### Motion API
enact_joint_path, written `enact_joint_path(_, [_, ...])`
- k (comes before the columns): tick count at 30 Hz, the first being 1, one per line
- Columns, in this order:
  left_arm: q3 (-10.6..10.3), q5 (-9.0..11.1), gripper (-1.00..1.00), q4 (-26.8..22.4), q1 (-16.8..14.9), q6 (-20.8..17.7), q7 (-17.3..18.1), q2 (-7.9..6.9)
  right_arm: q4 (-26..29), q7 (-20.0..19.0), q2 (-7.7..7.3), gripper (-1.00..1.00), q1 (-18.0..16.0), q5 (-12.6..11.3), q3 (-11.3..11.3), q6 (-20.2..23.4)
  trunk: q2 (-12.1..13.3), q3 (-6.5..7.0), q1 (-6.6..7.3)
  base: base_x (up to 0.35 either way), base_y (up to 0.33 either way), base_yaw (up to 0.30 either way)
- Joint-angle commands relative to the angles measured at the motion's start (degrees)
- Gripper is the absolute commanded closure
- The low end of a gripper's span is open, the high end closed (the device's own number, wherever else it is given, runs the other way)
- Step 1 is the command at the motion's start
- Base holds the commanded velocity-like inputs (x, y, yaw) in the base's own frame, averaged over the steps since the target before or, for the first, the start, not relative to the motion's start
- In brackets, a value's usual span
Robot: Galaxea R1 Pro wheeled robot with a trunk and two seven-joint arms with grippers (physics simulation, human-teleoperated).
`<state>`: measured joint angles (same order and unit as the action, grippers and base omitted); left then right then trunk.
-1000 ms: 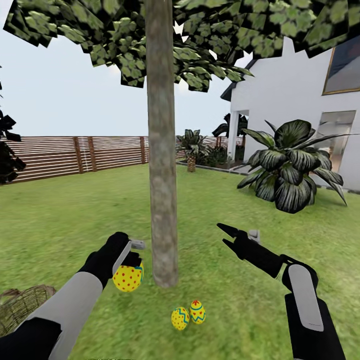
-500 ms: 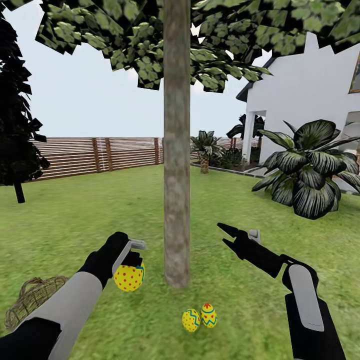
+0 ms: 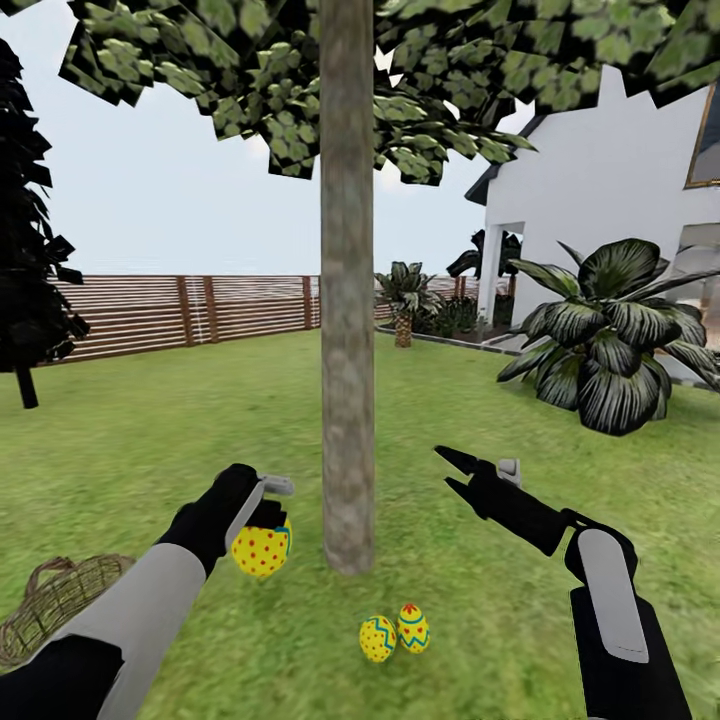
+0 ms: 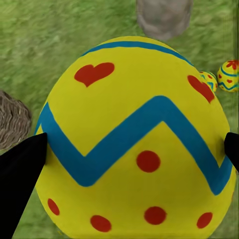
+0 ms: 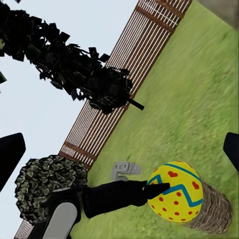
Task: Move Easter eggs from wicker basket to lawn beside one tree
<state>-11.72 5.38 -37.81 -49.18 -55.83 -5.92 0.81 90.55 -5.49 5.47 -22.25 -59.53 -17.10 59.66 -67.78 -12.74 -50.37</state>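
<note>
1. Head view: two eggs point(image 3: 395, 633) lie on the lawn point(image 3: 150, 440) just beside the tree point(image 3: 347, 350).
2. Left gripper point(image 3: 262, 520) pinches the third egg point(image 3: 261, 550) above grass near the trunk.
3. Right gripper point(image 3: 448, 472) is spread, empty.
4. Basket point(image 3: 55, 600) sits apart; left to do is setting this egg down.

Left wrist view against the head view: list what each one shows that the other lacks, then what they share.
Left wrist alone: the held egg's blue zigzag and red hearts up close, pinched between the claw's dark fingertips.

Head alone: the open right claw, the fence, the white house, the broad-leaved plant and the tree's canopy.

Both: the held egg, the trunk base, the two eggs on the lawn, the wicker basket.
</note>
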Motion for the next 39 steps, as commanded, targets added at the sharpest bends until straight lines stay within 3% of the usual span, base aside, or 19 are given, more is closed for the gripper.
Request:
enact_joint_path(1, [-0.21, 0.58, 1.0, -0.07, -0.04, 0.0, -0.57, -0.03, -0.01, -0.58, 0.07, -1.0, -0.08, 0.57, -0.14, 0.34, -0.47, -0.2, -0.23, 0.0, 0.0, -0.197])
enact_joint_path(9, [-0.16, 0.62, 1.0, 0.01, -0.09, 0.89, 0.09, -0.09, -0.01, -0.61, 0.07, -1.0, -0.08, 0.55, -0.13, 0.34, -3.68, -1.25, -1.99, 0.0, 0.0, -0.154])
enact_joint_path(13, [-0.15, 0.66, 1.0, 0.1, -0.26, 0.56, 3.88, -0.22, -0.01, -0.58, 0.07, -1.0, -0.08, 0.48, -0.13, 0.34, -5.28, -1.94, -2.87, 0.0, 0.0, -0.018])
enact_joint_path(16, [-0.15, 0.76, 1.0, 3.1, -1.46, 0.67, 5.06, -0.27, -0.01, -0.58, 0.07, -1.0, -0.08, 0.49, -0.13, 0.34, -6.48, -2.48, -3.53, 0.0, 0.0, -0.004])
enact_joint_path(19, [-0.08, 0.99, 1.0, 7.68, -3.5, 1.0, 5.37, -0.28, 0.01, -0.58, 0.07, -1.0, -0.08, 0.43, -0.13, 0.34, -7.69, -3.02, -4.19, 0.0, 0.0, 0.0])
enact_joint_path(23, [-0.06, 1.07, 1.0, 9.74, -4.23, 1.66, 5.47, -0.22, 0.02, -0.58, 0.07, -1.0, -0.08, 0.48, -0.13, 0.34, -9.29, -3.74, -5.06, 0.0, 0.0, 0.0])
enact_joint_path(39, [0.11, 0.96, 1.0, 10.22, -4.46, 1.29, 5.65, -0.11, 0.01, -0.6, 0.07, -1.0, -0.08, 0.52, -0.06, 0.34, -15.71, -6.61, -8.58, 0.0, 0.0, 0.0])
